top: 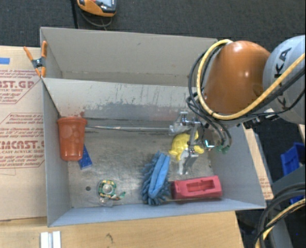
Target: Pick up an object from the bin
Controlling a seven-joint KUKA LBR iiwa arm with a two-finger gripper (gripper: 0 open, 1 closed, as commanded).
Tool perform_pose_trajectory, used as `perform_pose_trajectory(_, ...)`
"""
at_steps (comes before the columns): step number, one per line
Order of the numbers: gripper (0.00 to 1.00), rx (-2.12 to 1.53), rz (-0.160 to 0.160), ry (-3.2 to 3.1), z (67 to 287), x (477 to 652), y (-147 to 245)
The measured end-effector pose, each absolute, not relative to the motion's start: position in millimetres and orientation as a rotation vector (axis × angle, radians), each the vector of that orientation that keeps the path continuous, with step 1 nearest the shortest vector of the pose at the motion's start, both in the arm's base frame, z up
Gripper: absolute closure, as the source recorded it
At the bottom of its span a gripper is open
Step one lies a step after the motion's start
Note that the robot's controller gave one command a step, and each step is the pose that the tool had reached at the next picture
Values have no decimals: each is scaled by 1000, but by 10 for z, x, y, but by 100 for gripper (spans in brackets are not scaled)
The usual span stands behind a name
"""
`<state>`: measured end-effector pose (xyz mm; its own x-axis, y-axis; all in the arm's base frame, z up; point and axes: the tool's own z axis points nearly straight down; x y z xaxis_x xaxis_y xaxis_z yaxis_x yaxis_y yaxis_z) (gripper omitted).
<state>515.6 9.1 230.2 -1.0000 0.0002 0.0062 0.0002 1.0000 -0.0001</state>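
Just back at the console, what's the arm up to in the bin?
The arm reaches in from the right, with its end effector low in the right half of the bin, right at a small yellow thing. Whether it has a grip on it is unclear. A blue fringed thing and a red block lie just below it in the view; an orange cup lies far left.

An orange cup lies well apart from a red block, which is just beside a blue fluffy duster.
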Motion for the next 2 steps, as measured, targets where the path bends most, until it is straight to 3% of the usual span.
perform_pose_trajectory(1,0,0,0,-3143,2337,5172,91)
perform_pose_trajectory(2,0,4,0,-3152,1935,5204,122)
